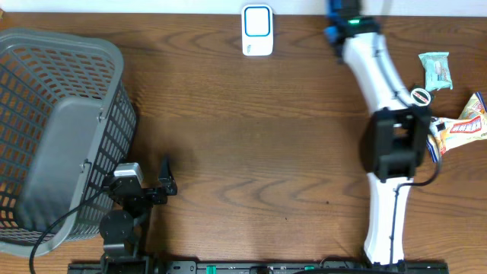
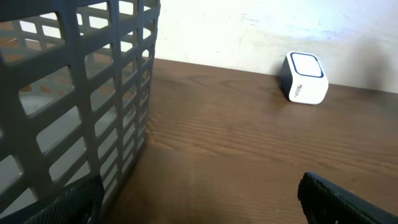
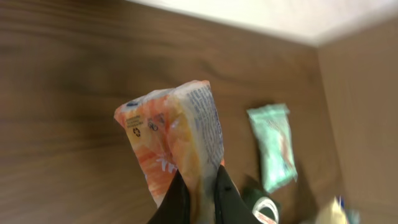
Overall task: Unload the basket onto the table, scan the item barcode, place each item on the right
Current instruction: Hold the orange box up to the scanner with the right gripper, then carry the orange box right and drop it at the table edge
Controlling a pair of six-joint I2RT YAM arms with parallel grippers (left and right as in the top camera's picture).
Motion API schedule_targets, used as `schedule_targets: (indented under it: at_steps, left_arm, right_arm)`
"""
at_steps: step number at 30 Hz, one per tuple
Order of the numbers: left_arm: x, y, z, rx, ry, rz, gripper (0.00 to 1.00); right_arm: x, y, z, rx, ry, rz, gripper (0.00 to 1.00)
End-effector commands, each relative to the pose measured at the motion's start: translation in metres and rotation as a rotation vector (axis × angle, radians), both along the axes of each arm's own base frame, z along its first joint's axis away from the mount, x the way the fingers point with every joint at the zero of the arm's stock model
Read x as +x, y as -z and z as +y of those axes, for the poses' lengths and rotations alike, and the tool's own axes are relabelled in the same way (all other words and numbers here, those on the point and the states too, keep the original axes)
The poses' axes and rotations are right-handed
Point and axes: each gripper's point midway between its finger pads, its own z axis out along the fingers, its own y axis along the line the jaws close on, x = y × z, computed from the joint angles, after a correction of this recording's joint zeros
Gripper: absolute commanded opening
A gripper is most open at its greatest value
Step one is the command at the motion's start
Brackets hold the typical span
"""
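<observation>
Table (image 1: 251, 137): brown wood, fills the overhead view. Grey mesh basket (image 1: 110, 137) takes up the left side, from the far edge almost to the near edge. White right arm (image 1: 373, 61) runs from the near right up to the far edge, with a black joint over the right part of the table. Black left arm (image 1: 125, 205) sits at near left, just beside the basket's right wall. Left jaws are released and spread wide, facing the far side, with the basket wall close on their left.

Right jaws are clenched on an orange packet (image 3: 180, 137), pinching its lower end; the rest sticks out past the tips. In the overhead view it is at the far edge of the table. It is clear of the surface.

White and blue scanner (image 1: 257, 30) stands at far centre by the wall, well apart from the orange packet. Green packet (image 1: 436, 70) lies flat at far right, near the held one. A yellowish packet (image 1: 478, 105) is cut off by the right edge.
</observation>
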Motion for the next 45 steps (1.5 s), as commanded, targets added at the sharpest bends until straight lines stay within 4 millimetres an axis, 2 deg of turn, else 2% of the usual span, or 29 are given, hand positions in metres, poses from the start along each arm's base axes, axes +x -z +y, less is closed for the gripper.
schedule_targets:
  at_steps: [1, 3, 7, 8, 9, 10, 11, 14, 17, 22, 23, 25, 28, 32, 34, 36, 39, 41, 45]
  left_arm:
    - [-0.001, 0.015, -0.001, -0.01, 0.002, 0.04, 0.98]
    - [-0.001, 0.015, -0.001, -0.01, 0.002, 0.04, 0.98]
    - [-0.001, 0.015, -0.001, -0.011, 0.002, 0.04, 0.98]
    - [-0.001, 0.015, -0.001, -0.01, 0.002, 0.04, 0.98]
    - [-0.001, 0.015, -0.001, -0.01, 0.002, 0.04, 0.98]
    - [-0.001, 0.015, -0.001, -0.01, 0.002, 0.04, 0.98]
    - [-0.001, 0.015, -0.001, -0.01, 0.002, 0.04, 0.98]
    - [-0.001, 0.015, -0.001, -0.01, 0.002, 0.04, 0.98]
    - [-0.001, 0.015, -0.001, -0.01, 0.002, 0.04, 0.98]
    - [-0.001, 0.015, -0.001, -0.01, 0.002, 0.04, 0.98]
    - [-0.001, 0.015, -0.001, -0.01, 0.002, 0.04, 0.98]
    - [-0.001, 0.015, -0.001, -0.01, 0.002, 0.04, 0.98]
    - [-0.001, 0.015, -0.001, -0.01, 0.002, 0.04, 0.98]
    - [-0.001, 0.015, -0.001, -0.01, 0.002, 0.04, 0.98]
    - [-0.001, 0.015, -0.001, -0.01, 0.002, 0.04, 0.98]
    - [-0.001, 0.015, -0.001, -0.01, 0.002, 0.04, 0.98]
    - [-0.001, 0.015, -0.001, -0.011, 0.002, 0.04, 0.98]
    - [-0.001, 0.015, -0.001, -0.011, 0.002, 0.04, 0.98]
    - [-0.001, 0.015, -0.001, -0.01, 0.002, 0.04, 0.98]
  right_arm:
    - [-0.015, 0.017, -0.043, 0.113, 0.138, -0.026, 0.01]
    - [-0.024, 0.032, -0.063, 0.168, 0.199, -0.019, 0.01]
    - [-0.044, 0.048, -0.099, 0.188, 0.335, -0.023, 0.01]
    - [-0.048, 0.05, -0.106, 0.194, 0.36, -0.026, 0.09]
    - [-0.05, 0.051, -0.111, 0.197, 0.374, -0.029, 0.38]
    - [-0.051, 0.05, -0.114, 0.196, 0.38, -0.029, 0.74]
    - [-0.052, 0.048, -0.117, 0.192, 0.385, -0.033, 0.99]
    - [-0.053, 0.024, -0.115, 0.194, 0.385, -0.055, 0.99]
    - [-0.054, -0.015, -0.103, 0.236, 0.379, -0.135, 0.99]
    - [-0.067, -0.106, -0.068, 0.335, 0.284, -0.273, 0.99]
    - [-0.076, -0.13, -0.06, 0.356, 0.258, -0.305, 0.99]
    - [-0.093, -0.164, -0.049, 0.377, 0.226, -0.351, 0.99]
    - [-0.128, -0.221, -0.032, 0.408, 0.169, -0.434, 0.99]
    - [-0.181, -0.277, -0.016, 0.447, 0.107, -0.519, 0.99]
    - [-0.21, -0.297, -0.009, 0.475, 0.075, -0.549, 0.99]
    - [-0.243, -0.316, -0.007, 0.486, 0.058, -0.581, 0.99]
    - [-0.288, -0.333, -0.007, 0.489, 0.049, -0.615, 0.99]
    - [-0.324, -0.343, -0.006, 0.49, 0.043, -0.639, 0.99]
    - [-0.374, -0.354, -0.006, 0.492, 0.03, -0.691, 0.99]
